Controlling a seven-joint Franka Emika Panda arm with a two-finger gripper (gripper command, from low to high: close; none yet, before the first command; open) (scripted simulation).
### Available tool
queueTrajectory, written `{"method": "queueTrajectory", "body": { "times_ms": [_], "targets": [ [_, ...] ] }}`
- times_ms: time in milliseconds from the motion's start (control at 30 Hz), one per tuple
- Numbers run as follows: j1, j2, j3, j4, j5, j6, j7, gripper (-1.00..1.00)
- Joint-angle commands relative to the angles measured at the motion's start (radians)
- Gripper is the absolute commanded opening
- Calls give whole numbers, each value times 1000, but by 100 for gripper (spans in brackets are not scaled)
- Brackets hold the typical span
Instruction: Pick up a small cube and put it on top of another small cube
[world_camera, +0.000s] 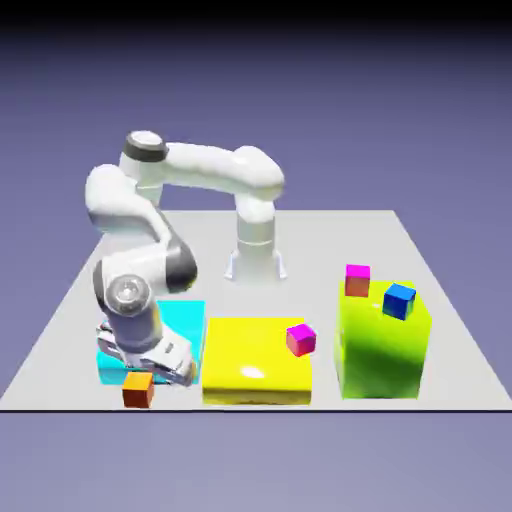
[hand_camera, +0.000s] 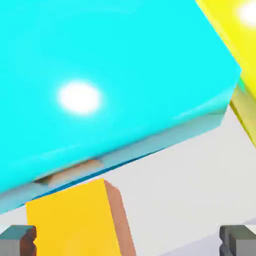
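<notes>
- Exterior view: nearest the camera, the small orange-topped cube (world_camera: 138, 388) is seen on the grey table (world_camera: 60, 330), close to the near edge, just in front of the flat cyan block (world_camera: 185, 318).
- It is judged light, rigid and smooth-faced, so a pinch across two opposite side faces is called for, the top being left free.
- The gripper (world_camera: 172, 368) is held low just right of the cube, over the cyan block's near edge; nothing is carried.
- The small blue cube (world_camera: 399, 300) rests atop the tall lime block (world_camera: 385, 345) at the right, well apart, with a magenta-topped cube (world_camera: 357, 279) near it; a lift over the yellow block (world_camera: 257, 358) and its magenta cube (world_camera: 300, 339) is judged necessary.
- Hand view: the two grey fingertips (hand_camera: 18, 239) are shown spread wide, with the orange cube (hand_camera: 70, 222) beside the left one, off centre.
- The cyan block's wall (hand_camera: 150, 145) lies just beyond the cube, so little room is left on that side; bare table lies open to the right.
</notes>
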Motion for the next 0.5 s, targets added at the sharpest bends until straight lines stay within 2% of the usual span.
{"method": "queueTrajectory", "body": {
  "times_ms": [0,167,300,333,467],
  "targets": [
    [2,7,5,10,-6,-7,-44,0],
    [48,1,4,49,-21,-15,-261,0],
    [-2,66,-76,-21,-91,72,-245,0],
    [-2,66,-76,-21,-91,72,-245,-100],
    [77,-17,0,56,0,-17,-257,-100]
  ]
}}
